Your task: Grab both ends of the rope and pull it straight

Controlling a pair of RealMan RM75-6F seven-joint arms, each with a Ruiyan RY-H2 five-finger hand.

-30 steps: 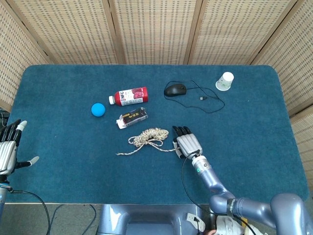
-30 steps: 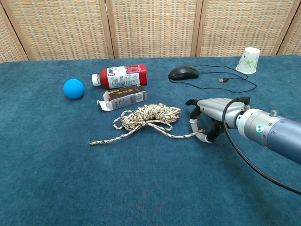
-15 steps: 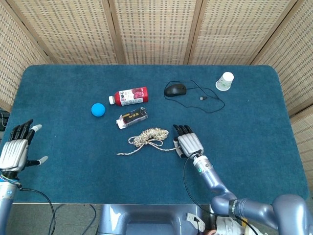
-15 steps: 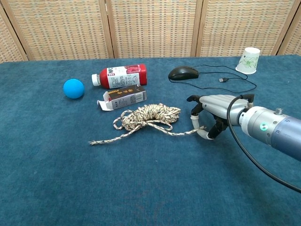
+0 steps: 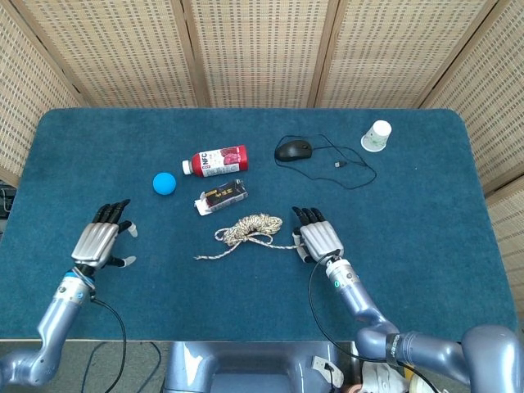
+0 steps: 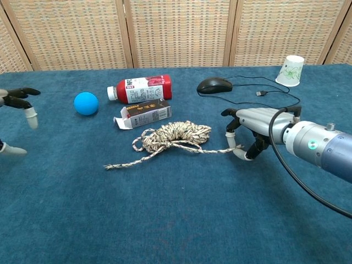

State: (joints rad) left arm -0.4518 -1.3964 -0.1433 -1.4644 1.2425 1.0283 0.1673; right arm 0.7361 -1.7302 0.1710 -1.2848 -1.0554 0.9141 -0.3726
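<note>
The speckled rope (image 5: 250, 228) lies in a loose coil at mid-table, also seen in the chest view (image 6: 173, 136). Its left end (image 6: 110, 166) trails free on the blue cloth. Its right end runs out to my right hand (image 6: 252, 131), which pinches it between thumb and a finger just above the cloth. In the head view that right hand (image 5: 318, 240) sits right of the coil. My left hand (image 5: 100, 241) hovers over the table's left side with fingers spread, holding nothing, well left of the free rope end (image 5: 201, 257). Only its fingertips (image 6: 16, 98) show in the chest view.
A blue ball (image 5: 164, 182), a red bottle (image 5: 217, 160) on its side and a small box (image 5: 221, 197) lie just behind the coil. A black mouse (image 5: 293, 150) with its cable and a paper cup (image 5: 377, 136) sit at the back right.
My left hand has come in from the left edge toward the rope. My right hand has barely moved and still holds the rope end.
</note>
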